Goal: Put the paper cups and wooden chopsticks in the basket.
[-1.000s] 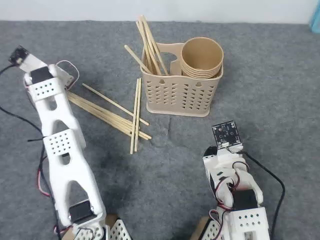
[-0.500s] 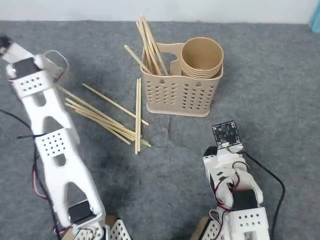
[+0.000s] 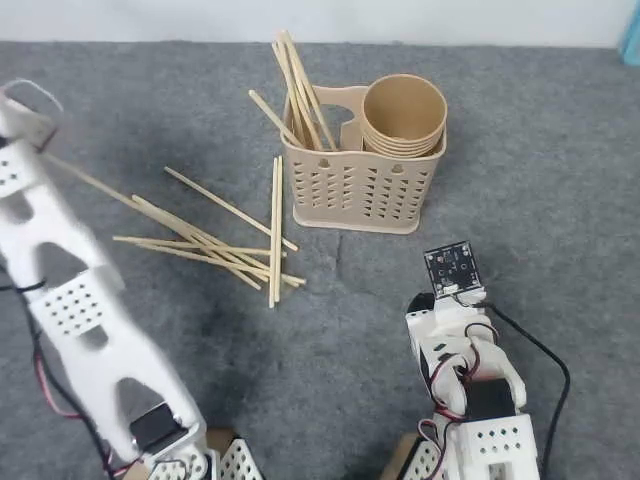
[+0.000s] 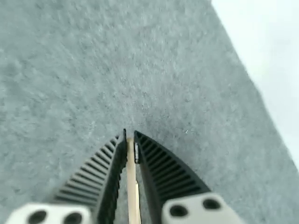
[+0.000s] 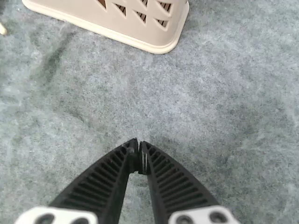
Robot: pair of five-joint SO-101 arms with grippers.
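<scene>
Wooden chopsticks [image 3: 215, 250] lie loose in a crossed heap on the grey felt desk [image 3: 520, 200], at about 8 o'clock from the basket [image 3: 365, 190]. 2 of them lie side by side along the 12-to-6 line, just beside the basket's 9 o'clock wall.

Nearest the arm bases, the right arm [image 3: 465, 400] sits folded low at about 5 o'clock from the basket. The right end effector [image 5: 138, 145] is clenched tip to tip with nothing in it, just above the felt, and the basket's lower rim lies beyond it.

At 9 o'clock of the heap the left arm [image 3: 60, 290] stretches to the desk's edge. The left end effector [image 4: 130, 135] is grasping 1 chopstick [image 4: 131, 186], a pale wooden strip pinched between the ribbed jaws over bare felt. From overhead that stick slants from the arm's head toward 4 o'clock, into the heap.

Farthest back, the beige perforated basket stands upright. Nested paper cups [image 3: 404, 115] fill its 3 o'clock compartment, their rims above the wall. A bundle of chopsticks [image 3: 300, 90] stands in the 9 o'clock compartment, leaning toward 11 o'clock.
</scene>
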